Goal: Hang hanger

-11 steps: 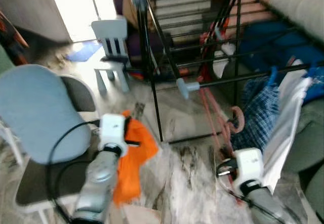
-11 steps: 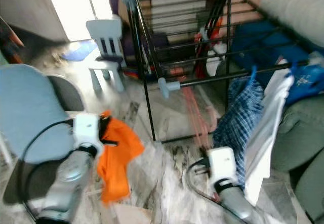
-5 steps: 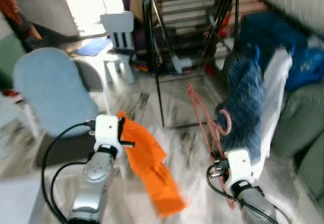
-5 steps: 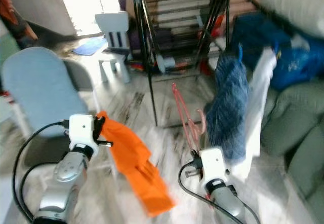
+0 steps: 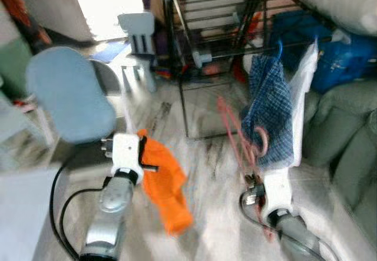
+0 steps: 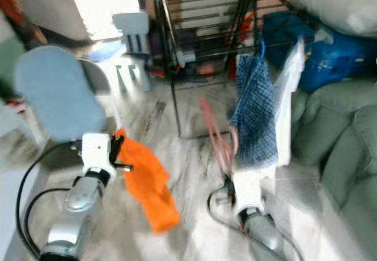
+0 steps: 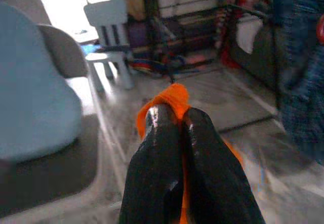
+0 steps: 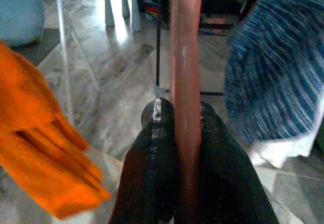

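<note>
On the right, near side of the scene, the right gripper (image 8: pixel 183 114) has its fingers closed around the pink hanger (image 5: pixel 238 137), which points up and away toward the black drying rack (image 5: pixel 206 13) farther off. Hanger not yet on any rail; its hook sits just beside a blue checked cloth (image 5: pixel 268 111) already hanging from the rack. On the left, the left gripper (image 7: pixel 177 115) is pinched tight on an orange cloth (image 5: pixel 165 184) that dangles toward the marble floor (image 5: pixel 206 214). A blue-backed chair (image 5: pixel 68 93) stands far left. Judgement: task at carry stage; reaching the rack and hooking the hanger over a rail remain.
</note>
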### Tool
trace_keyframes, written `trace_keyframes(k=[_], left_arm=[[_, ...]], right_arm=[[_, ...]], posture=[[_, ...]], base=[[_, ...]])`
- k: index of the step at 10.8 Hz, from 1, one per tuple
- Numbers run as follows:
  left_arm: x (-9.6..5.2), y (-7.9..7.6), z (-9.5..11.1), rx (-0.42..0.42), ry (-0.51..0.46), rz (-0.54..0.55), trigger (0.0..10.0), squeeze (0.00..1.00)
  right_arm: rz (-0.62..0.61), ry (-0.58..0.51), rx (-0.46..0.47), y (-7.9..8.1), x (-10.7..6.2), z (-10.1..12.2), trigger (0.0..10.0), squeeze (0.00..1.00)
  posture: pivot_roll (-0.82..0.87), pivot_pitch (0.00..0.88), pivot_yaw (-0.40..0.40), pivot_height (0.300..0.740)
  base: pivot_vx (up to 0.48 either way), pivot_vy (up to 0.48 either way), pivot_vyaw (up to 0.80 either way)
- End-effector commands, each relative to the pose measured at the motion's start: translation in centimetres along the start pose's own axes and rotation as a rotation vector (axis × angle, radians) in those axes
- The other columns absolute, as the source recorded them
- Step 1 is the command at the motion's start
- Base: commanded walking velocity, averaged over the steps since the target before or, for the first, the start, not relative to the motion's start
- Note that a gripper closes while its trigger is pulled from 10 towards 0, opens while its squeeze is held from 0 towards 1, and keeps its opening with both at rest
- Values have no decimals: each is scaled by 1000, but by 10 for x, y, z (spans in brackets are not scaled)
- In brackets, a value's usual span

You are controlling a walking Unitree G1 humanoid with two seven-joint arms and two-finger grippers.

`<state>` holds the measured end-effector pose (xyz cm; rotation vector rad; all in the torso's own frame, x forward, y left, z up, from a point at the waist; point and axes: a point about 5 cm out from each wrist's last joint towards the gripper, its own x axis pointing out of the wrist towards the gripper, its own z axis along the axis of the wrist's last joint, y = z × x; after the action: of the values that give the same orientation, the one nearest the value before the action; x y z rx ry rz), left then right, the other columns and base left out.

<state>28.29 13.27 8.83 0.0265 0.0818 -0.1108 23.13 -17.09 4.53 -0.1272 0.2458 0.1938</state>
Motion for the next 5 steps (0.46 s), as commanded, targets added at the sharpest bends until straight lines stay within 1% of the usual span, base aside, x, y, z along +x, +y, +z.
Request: trace_keyframes(k=[1, 5], left_arm=[[3, -1, 9, 16, -38, -13, 10000, 0], [3, -4, 8, 15, -34, -21, 10000, 0]], right_arm=[[-9, -11, 2, -1, 1, 3, 0, 0], [-7, -14, -3, -3, 3, 3, 0, 0]], posture=[[-157, 0, 105, 740], [-156, 0, 97, 740]], base=[[-281, 0, 0], [-285, 0, 0]])
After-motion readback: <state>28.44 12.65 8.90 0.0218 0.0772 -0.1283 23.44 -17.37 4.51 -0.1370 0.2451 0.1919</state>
